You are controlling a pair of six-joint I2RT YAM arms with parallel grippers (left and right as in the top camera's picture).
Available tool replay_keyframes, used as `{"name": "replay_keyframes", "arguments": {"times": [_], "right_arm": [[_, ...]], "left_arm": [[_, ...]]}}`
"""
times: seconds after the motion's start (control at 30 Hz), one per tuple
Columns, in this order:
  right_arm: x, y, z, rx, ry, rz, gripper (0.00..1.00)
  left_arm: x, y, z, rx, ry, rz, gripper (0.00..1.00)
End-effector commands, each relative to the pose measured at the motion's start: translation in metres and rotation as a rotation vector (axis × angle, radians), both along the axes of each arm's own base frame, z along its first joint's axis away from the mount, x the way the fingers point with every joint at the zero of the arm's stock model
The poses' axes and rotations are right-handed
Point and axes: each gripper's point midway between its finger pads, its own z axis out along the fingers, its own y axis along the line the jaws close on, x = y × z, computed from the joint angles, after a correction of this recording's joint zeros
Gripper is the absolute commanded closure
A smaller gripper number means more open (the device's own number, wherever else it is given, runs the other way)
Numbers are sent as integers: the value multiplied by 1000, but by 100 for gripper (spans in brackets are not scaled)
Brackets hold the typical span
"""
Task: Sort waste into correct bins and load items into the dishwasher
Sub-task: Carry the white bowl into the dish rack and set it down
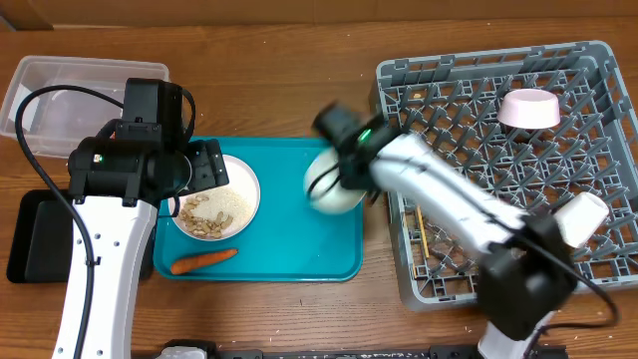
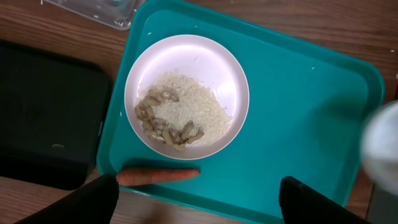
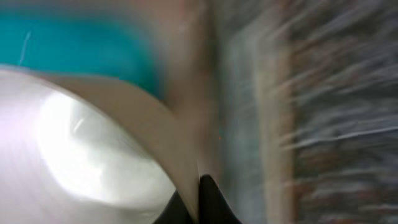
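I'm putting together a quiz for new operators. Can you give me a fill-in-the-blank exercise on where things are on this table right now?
1. The carrot lies on the ____ tray, beside the bowl of food scraps.
2. The right pincer grips the other white bowl by its ____.
3. The left pincer, holding nothing, is ____.
4. The chopsticks lie inside the grey ____.

Missing words: teal; rim; open; dish rack.

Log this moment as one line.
right tool: shut on white bowl rim | left tool: open over scraps bowl | carrot: on teal tray
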Motion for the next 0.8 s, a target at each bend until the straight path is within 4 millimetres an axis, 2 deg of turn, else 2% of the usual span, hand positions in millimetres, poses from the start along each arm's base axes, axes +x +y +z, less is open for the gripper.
{"name": "replay_keyframes", "arguments": {"times": [0.0, 0.1, 0.17, 0.23, 0.3, 0.4, 0.53, 0.77], "right_arm": [[39, -97, 120, -359, -430, -203, 96], [41, -158, 159, -592, -542, -345, 96], [41, -192, 167, -696, -545, -422, 96], [41, -218, 162, -726, -514, -481, 96], [43, -242, 149, -711, -459, -537, 96], [44, -266, 132, -689, -399, -590, 96], [48, -277, 107, -671, -331, -606, 96], [56, -273, 56, -722, -210, -555, 96]], "left_arm": [[0, 3, 2, 18, -6, -10, 15], [0, 3, 2, 18, -7, -10, 15], [0, 3, 3, 18, -7, -10, 15], [0, 3, 2, 18, -7, -10, 16], [0, 3, 2, 18, -7, -10, 15], [0, 3, 2, 18, -6, -10, 15], [0, 3, 2, 17, -6, -10, 15], [0, 3, 2, 17, -6, -10, 15]]}}
